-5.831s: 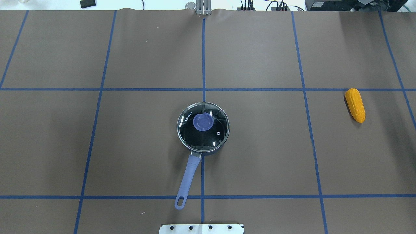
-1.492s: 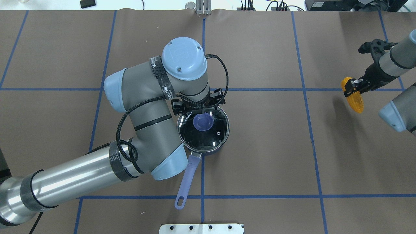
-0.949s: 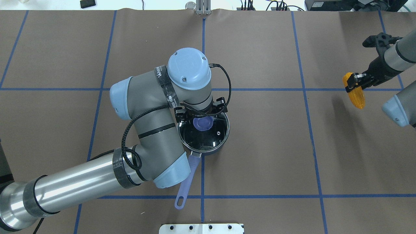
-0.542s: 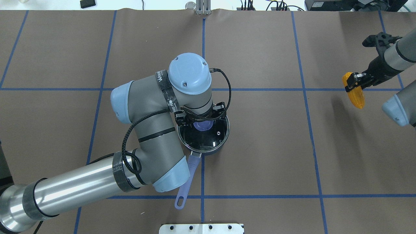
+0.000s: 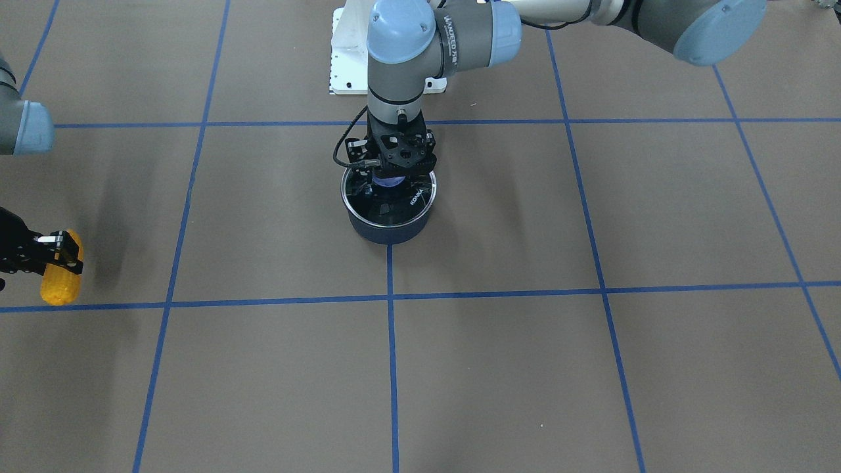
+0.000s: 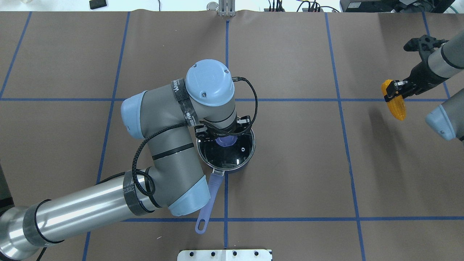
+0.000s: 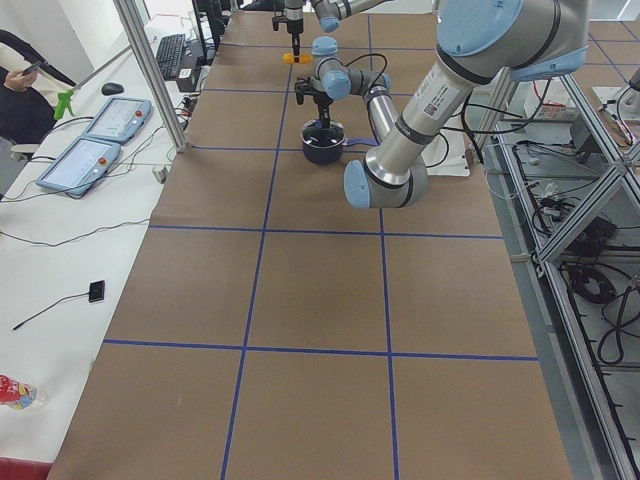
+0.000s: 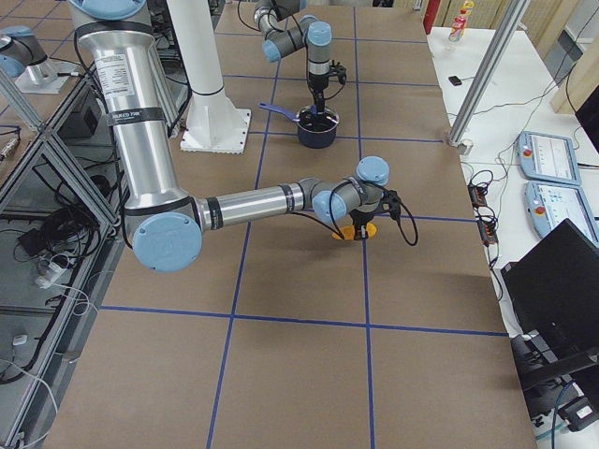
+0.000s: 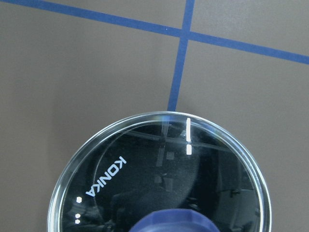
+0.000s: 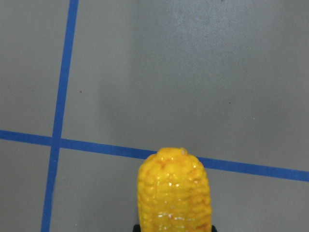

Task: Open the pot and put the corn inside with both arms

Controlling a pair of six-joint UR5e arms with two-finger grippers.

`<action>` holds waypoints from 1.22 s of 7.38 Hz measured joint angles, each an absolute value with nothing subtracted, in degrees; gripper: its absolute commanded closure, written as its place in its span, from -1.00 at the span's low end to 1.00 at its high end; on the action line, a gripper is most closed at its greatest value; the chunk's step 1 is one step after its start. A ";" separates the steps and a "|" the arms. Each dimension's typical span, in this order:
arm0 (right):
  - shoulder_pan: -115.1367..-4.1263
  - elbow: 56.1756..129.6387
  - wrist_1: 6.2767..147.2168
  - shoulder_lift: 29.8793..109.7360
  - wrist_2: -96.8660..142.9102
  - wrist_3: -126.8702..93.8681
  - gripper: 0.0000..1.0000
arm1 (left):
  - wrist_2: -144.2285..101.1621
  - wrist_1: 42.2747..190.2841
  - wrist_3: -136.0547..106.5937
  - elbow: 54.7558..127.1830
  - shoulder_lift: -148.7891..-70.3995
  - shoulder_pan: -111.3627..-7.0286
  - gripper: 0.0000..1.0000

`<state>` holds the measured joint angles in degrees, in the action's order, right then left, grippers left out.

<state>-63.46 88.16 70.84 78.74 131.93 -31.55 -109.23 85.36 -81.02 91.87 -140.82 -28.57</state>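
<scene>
pot point(image 5: 387, 233): dark, round saucepan, stood upright on a single blue tape line; it is closed by its lid, so nothing can be put in yet.
lid point(image 6: 232, 156): clear, glossy glass with a metal rim and white lettering, seated flat on the pot.
knob point(image 6: 225, 140): blue and rounded, at the lid's centre; the only raised part by which the lid can be lifted.
handle point(image 6: 210, 195): long, smooth and periwinkle, holed at its end, pointed from the pot toward the robot's base.
left gripper point(image 5: 392, 177): lowered straight onto the knob, with the jaws set either side of it; whether they are pressed onto it cannot be told.
corn point(image 6: 396, 108): yellow-orange, bumpy and tapered, held off the table well to the pot's right.
right gripper point(image 6: 392, 92): the jaws are pinched across the corn's upper end; the corn is judged to be held clear of the pot so that the lid can be taken off first.
table point(image 6: 290, 174): flat, matte brown covering.
</scene>
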 measured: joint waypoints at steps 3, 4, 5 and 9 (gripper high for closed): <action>-63.46 88.26 71.27 77.08 131.96 -33.90 1.00 | -110.85 80.21 -78.22 98.22 -140.39 -30.19 -0.03; -63.45 88.57 71.55 75.97 132.14 -36.08 1.00 | -112.51 77.09 -75.05 102.27 -138.76 -32.26 -0.03; -63.12 89.49 71.85 74.85 132.44 -39.34 1.00 | -114.57 75.35 -70.94 106.42 -135.37 -35.06 -0.03; -55.86 98.60 78.44 68.87 130.21 -56.36 1.00 | -118.31 76.97 -51.24 113.16 -119.95 -45.38 -0.03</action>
